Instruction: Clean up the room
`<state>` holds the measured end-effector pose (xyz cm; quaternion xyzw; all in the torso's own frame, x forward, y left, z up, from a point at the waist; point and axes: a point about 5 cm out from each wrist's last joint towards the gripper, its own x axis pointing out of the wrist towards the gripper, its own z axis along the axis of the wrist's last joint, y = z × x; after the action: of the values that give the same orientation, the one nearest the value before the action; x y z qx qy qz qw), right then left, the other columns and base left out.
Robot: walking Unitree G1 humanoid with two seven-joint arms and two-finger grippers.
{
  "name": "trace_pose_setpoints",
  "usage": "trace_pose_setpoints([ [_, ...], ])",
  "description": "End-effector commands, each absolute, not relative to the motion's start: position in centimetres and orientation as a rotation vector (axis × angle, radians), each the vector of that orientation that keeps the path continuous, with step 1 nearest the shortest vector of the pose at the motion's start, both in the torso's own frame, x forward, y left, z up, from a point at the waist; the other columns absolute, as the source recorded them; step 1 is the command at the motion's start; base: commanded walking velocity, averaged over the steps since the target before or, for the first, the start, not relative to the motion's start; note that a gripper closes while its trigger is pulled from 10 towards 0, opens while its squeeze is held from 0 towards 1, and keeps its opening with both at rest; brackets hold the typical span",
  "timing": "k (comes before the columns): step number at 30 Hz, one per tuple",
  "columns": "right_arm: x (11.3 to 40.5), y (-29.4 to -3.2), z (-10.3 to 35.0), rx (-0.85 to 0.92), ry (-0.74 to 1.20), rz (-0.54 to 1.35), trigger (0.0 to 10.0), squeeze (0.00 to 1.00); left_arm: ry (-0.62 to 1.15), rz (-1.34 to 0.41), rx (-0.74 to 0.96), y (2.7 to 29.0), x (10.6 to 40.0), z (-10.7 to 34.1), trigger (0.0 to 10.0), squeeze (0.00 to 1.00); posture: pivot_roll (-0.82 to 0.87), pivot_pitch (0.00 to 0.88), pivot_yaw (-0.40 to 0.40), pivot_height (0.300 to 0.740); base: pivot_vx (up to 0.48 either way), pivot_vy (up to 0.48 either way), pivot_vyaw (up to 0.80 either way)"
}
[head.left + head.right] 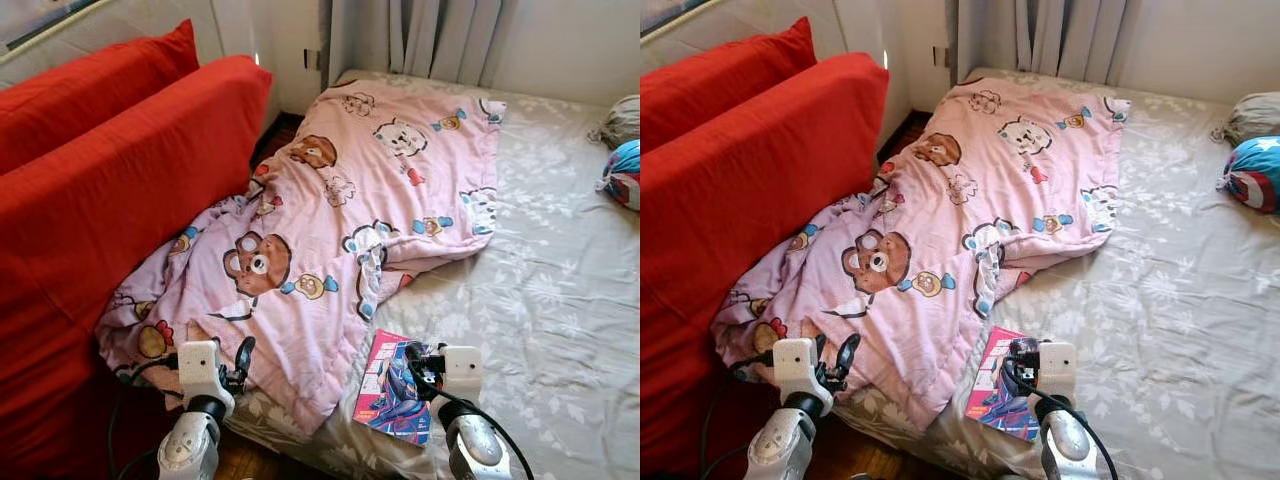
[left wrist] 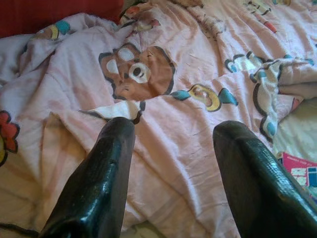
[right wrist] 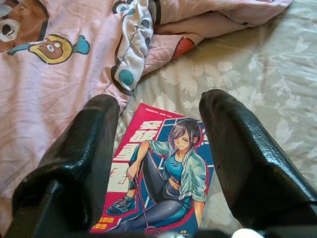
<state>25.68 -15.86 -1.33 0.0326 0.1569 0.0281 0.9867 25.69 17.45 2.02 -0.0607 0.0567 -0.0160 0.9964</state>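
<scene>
A: Right then — what lies ahead, seen from the head camera?

B: A bed with a grey floral sheet point(image 1: 560, 300). Across it, from twelve o'clock down toward seven, a crumpled pink cartoon-bear blanket point(image 1: 340, 220), one corner hanging off the near edge. At nine o'clock, two big red cushions point(image 1: 110, 170) leaning against the blanket's side. At two to three o'clock, well apart from everything else, a grey bundle point(image 1: 622, 120) and a blue-and-red soft thing point(image 1: 625, 172) — too cropped to name.

A: And the thing being reached for?

B: A comic book point(image 3: 163, 173), pink cover up, flat on the sheet at five o'clock, just beside the blanket's hem.

A: Grippers?

B: Right gripper point(image 3: 158, 129) directly over the book, fingers spread wide to either side of the cover, pinching nothing; touching the cover or not, cannot tell. Left gripper point(image 2: 171, 144) at seven o'clock, fingers likewise spread, hovering over the blanket's drooping corner, holding nothing.

A: How far along, judging by this?

B: Barely begun, by the look of it. Blanket unfolded and rumpled, book not yet lifted, cushions and far objects untouched. Likely next: closing on the book — awkward, since a thin book lying flat offers little edge to grip.
</scene>
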Motion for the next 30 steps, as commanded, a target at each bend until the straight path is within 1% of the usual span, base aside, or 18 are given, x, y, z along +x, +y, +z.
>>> trace_pose_setpoints([
  [1,25.59,-15.79,-1.56,0.063,0.335,0.062,10.0,0.0,0.121,-0.03,-0.128,17.43,25.58,1.95,10.0,0.0,-0.03,0.154,0.018,0.671,0.0,0.0,0.0],
  [3,25.61,-15.77,-1.45,0.062,0.324,0.065,10.0,0.0,0.121,-0.032,-0.129,17.42,25.56,1.94,10.0,0.0,-0.03,0.15,0.02,0.661,0.0,0.0,0.0],
  [4,25.65,-15.78,-1.24,0.074,0.301,0.063,10.0,0.0,0.12,-0.034,-0.13,17.4,25.57,1.96,10.0,0.0,-0.03,0.151,0.02,0.661,0.0,0.0,0.0],
  [10,25.83,-15.85,-1.12,0.071,0.301,0.063,10.0,0.0,0.116,-0.03,-0.131,17.63,25.8,2.08,10.0,0.0,-0.02,0.173,0.016,0.661,0.0,0.0,0.0],
  [27,25.96,-15.28,-1.4,0.075,0.334,0.068,10.0,0.0,0.138,-0.013,-0.132,17.96,25.77,1.75,10.0,0.0,-0.02,0.2,0.018,0.661,0.0,0.0,0.0],
  [30,25.96,-15.3,-1.66,0.064,0.365,0.072,10.0,0.0,0.14,-0.015,-0.134,17.87,25.73,1.67,10.0,0.0,-0.02,0.203,0.018,0.661,0.0,0.0,0.0],
])
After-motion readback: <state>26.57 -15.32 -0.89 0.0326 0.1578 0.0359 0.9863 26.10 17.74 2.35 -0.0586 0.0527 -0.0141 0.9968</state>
